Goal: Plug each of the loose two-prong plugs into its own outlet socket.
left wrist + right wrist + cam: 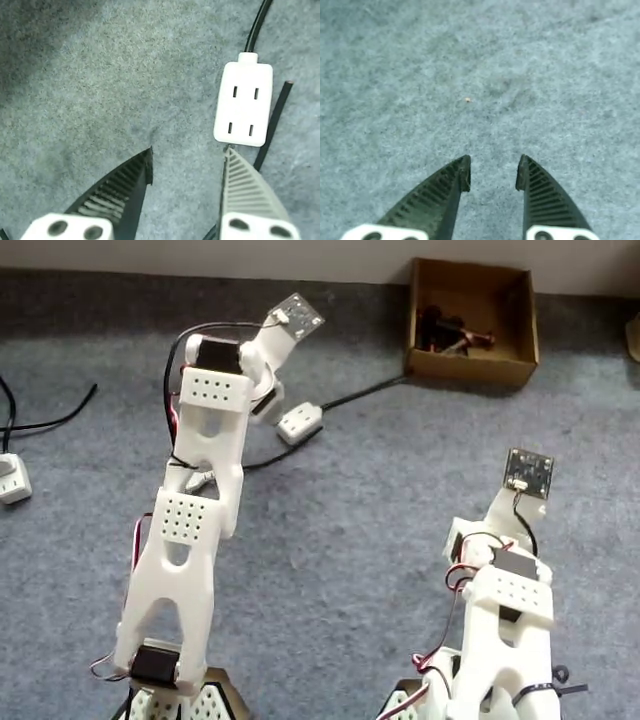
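Approach step: left pincer (189, 150), released and empty, just beside white outlet block (243, 104), both sockets vacant; right pincer (494, 159) released above the table (470, 60). Next: probably grasp a loose plug

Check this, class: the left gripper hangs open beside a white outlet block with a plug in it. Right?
No: the left wrist view shows the outlet block with no plug in it. The left gripper does hang open beside it.

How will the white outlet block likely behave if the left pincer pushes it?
The white outlet block lies flat on the carpet, so it should slide, not roll or tip. Its black cord will probably drag and turn it. Its shell looks rigid.
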Tool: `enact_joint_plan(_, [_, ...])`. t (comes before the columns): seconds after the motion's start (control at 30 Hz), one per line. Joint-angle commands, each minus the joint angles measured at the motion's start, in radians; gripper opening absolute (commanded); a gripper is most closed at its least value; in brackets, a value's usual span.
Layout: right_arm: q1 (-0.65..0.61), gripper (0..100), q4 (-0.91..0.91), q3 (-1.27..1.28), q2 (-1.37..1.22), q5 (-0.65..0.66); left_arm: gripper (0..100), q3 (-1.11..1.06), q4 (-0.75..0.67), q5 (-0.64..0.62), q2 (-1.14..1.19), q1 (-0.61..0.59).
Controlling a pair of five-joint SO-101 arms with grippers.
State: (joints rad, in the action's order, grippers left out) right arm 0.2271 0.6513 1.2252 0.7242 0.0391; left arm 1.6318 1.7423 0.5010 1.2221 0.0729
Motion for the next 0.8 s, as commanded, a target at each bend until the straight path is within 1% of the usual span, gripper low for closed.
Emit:
enact_joint_plan(0.0, [-0.007, 15.2, -0.018, 0.002, 0.028, 0.011, 21, 0.036, 0.011, -0.034, -0.084, 0.021])
enact_joint_plan(0.3, [-0.007, 15.2, -0.018, 0.002, 0.028, 0.011, 21, 0.036, 0.014, -0.068, -0.087, 0.016])
enact_joint_plan(0.53, [-0.007, 15.2, -0.018, 0.002, 0.028, 0.011, 21, 0.036, 0.017, -0.124, -0.153, -0.030])
enact_joint_plan(0.77, [-0.007, 15.2, -0.018, 0.002, 0.028, 0.011, 21, 0.035, 0.023, -0.158, -0.206, -0.015])
